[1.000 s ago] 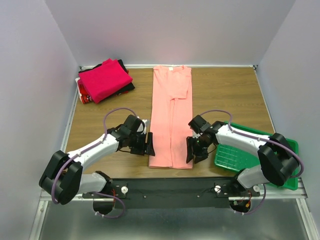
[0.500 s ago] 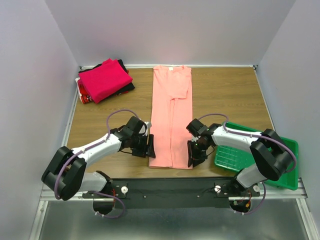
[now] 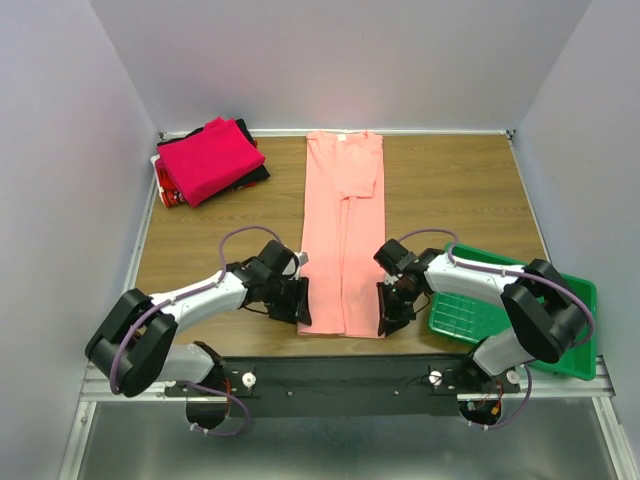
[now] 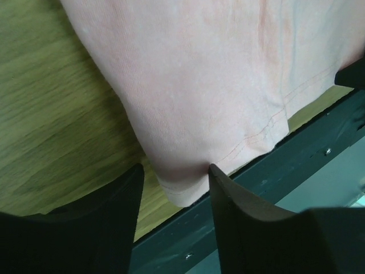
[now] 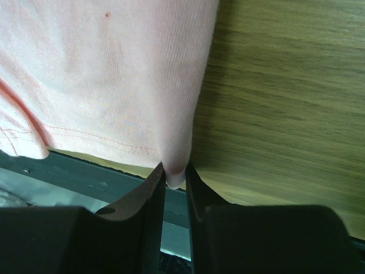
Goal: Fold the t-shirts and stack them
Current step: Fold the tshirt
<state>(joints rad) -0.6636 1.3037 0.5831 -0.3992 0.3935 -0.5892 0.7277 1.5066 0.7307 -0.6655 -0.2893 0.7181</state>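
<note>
The salmon-pink t-shirt [image 3: 342,230] lies folded into a long strip down the middle of the table, its neck label at the far end. My left gripper [image 3: 303,308] is open at the shirt's near-left corner; in the left wrist view the corner of the shirt [image 4: 199,85] sits between the spread fingers of the gripper [image 4: 175,169]. My right gripper [image 3: 385,318] is at the near-right corner. In the right wrist view it [image 5: 174,172] is shut on the shirt's folded edge [image 5: 114,74]. A stack of magenta, red and black t-shirts [image 3: 208,160] lies at the far left.
A green plastic tray [image 3: 480,310] stands at the near right, just beside my right arm. The table's near edge and the dark base rail [image 4: 296,165] run right under both grippers. Grey walls close in the table on three sides.
Both grippers have moved toward the table's near edge, down to the shirt's near corners. The left one has slid in around its corner. The shirt has not visibly moved.
</note>
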